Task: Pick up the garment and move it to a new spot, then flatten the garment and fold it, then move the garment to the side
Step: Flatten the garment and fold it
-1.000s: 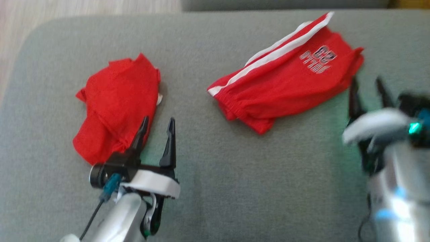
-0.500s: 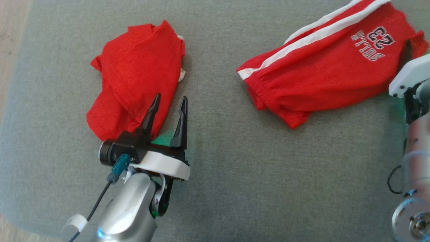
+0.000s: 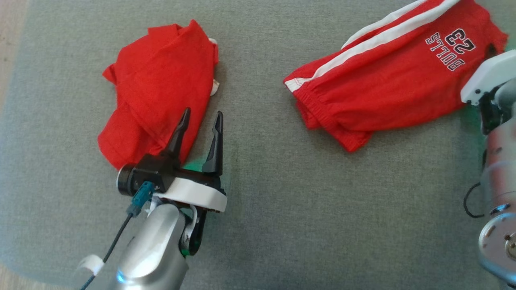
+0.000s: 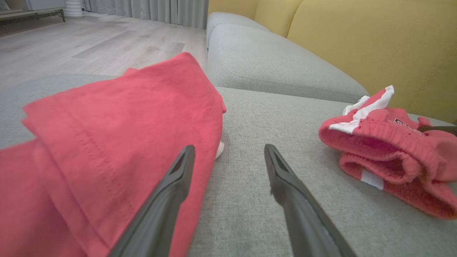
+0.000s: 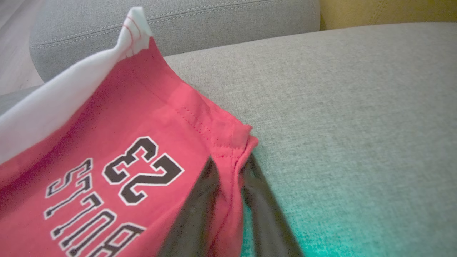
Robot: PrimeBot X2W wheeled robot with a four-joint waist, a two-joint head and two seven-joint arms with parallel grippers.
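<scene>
The garment, a pair of red shorts (image 3: 383,80) with a white side stripe and "BULLS 23" print, lies crumpled at the upper right of the grey seat cushion (image 3: 282,201). In the right wrist view my right gripper (image 5: 231,160) is shut on a hem corner of the shorts (image 5: 107,142), with fabric pinched between its dark fingers. From the head, the white right wrist housing (image 3: 485,76) covers those fingers. My left gripper (image 3: 202,112) stands open beside a folded red shirt (image 3: 161,84), its left finger over the shirt's edge (image 4: 107,142) and nothing between the fingers (image 4: 271,167).
The red shirt takes up the cushion's left part. A second grey cushion (image 4: 267,60) and a yellow backrest (image 4: 357,43) lie beyond the seat. Pale wooden floor (image 4: 89,39) runs past the cushion's left edge. Bare cushion spans the middle and front.
The head camera has shifted, so the whole picture moved. My right gripper has gone from open beside the shorts to shut on their hem corner. The left gripper stays open by the shirt.
</scene>
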